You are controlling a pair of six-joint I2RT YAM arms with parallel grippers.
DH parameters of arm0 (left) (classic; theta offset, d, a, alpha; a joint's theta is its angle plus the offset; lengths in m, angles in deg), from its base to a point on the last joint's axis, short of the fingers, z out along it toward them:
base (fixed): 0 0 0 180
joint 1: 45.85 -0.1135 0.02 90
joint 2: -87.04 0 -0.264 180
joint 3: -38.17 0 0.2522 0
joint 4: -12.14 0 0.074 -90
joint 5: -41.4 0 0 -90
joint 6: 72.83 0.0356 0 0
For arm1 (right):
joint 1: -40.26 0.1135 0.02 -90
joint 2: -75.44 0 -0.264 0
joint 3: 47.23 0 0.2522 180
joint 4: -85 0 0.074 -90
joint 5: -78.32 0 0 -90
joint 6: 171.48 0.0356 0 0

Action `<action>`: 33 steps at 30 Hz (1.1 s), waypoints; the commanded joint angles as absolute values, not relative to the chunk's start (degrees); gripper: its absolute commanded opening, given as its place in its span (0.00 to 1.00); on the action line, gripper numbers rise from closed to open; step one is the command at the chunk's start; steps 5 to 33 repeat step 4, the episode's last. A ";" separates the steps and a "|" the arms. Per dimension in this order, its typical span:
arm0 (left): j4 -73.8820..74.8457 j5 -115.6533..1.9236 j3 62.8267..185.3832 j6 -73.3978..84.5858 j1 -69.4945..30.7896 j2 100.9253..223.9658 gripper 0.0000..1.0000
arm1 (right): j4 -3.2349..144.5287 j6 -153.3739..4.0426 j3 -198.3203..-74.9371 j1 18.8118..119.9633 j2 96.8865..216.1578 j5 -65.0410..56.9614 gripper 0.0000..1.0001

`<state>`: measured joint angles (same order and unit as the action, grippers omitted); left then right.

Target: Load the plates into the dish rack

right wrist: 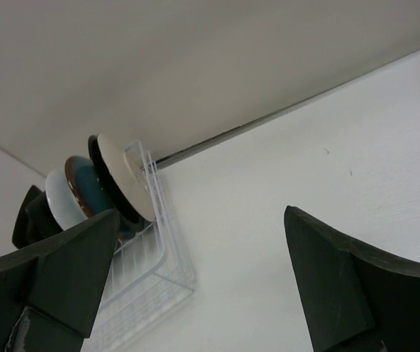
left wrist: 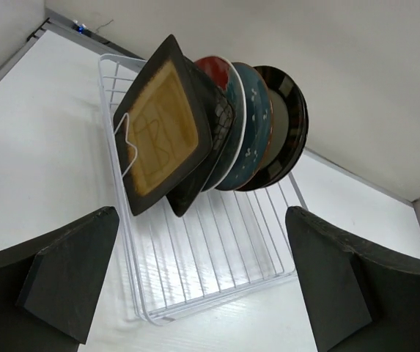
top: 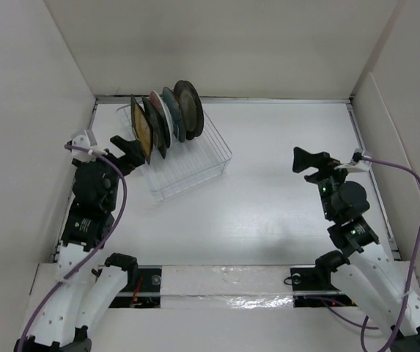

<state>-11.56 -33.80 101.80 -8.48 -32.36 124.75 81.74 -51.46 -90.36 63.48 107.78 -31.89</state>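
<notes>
Standing on edge in a tight row, the plates sit slotted in the dish rack, directly ahead of the left gripper and close to its fingertips. That gripper is spread wide and grasps nothing; in the left wrist view its two dark fingers frame the rack's bare wire floor without touching it. Nearest those fingers leans the square dark-brown plate with the amber centre, and behind it come the square black floral plate, the red-patterned plate, the teal plate and the black gold-rimmed plate, each overlapping the next (a sixth cannot be told apart from this side).

The right gripper hangs over bare table, well apart from the rack, which lies far off to the left of its fingertips. It too is released, its fingers splayed with only tabletop between them. From the right wrist view a cream surface closes the end of the row.
</notes>
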 commanded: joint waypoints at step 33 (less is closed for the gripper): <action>-9.97 -35.07 99.31 -8.49 -32.23 119.47 0.98 | 78.28 -51.33 -93.24 63.11 110.24 -32.95 1.00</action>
